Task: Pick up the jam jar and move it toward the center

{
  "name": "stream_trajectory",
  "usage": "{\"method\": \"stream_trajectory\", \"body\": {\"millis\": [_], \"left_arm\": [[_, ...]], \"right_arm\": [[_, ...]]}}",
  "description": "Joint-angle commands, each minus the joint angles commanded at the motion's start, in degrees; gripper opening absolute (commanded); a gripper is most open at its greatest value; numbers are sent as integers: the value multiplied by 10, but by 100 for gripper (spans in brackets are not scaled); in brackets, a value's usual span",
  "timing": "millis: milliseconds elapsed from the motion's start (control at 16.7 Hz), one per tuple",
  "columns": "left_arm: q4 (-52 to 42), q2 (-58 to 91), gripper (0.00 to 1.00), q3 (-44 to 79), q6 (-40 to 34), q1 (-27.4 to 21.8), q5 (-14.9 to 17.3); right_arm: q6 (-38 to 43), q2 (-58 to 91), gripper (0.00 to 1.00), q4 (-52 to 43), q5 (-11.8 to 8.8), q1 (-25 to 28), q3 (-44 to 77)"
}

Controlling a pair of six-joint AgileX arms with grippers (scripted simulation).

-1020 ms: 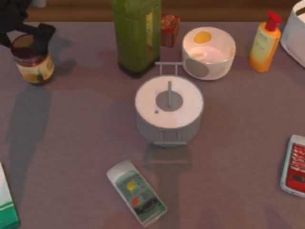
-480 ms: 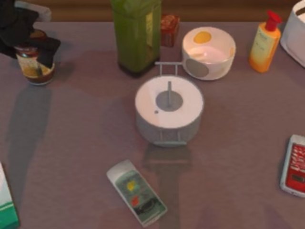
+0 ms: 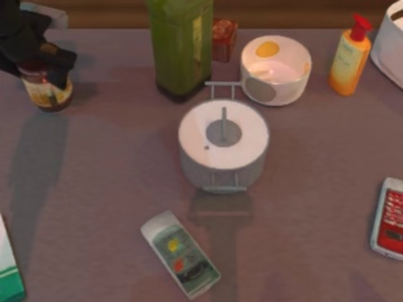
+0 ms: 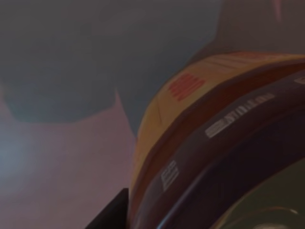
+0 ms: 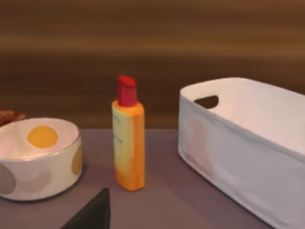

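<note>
— Where was the jar (image 3: pixel 48 89)?

— Far-left back of the table, upright, left gripper (image 3: pixel 39 55) right on top of its lid.

— Jaws clamped on it?

— Couldn't tell; the black gripper body hid them. The wrist view was filled with jar.

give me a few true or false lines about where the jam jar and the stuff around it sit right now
1. The small round glass jam jar stands at the table's far left. True.
2. The left pincer is over the jar. True.
3. The tall green bottle lies flat. False: it stands upright.
4. The orange bottle with a red pump is left of the white bowl with yellow spots. False: it stands to the bowl's right.
5. The jar sits at the table's center. False: the lidded pot is there.
</note>
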Motion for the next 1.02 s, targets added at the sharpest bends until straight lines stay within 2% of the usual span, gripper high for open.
{"method": "stream_trajectory", "body": {"millis": [420, 1020], "left_arm": [[0, 0, 2, 0, 0, 0, 0], [0, -2, 0, -1, 1, 0, 0]], "right_arm": [[0, 0, 100, 0, 0, 0, 0], [0, 0, 100, 0, 0, 0, 0]]}}
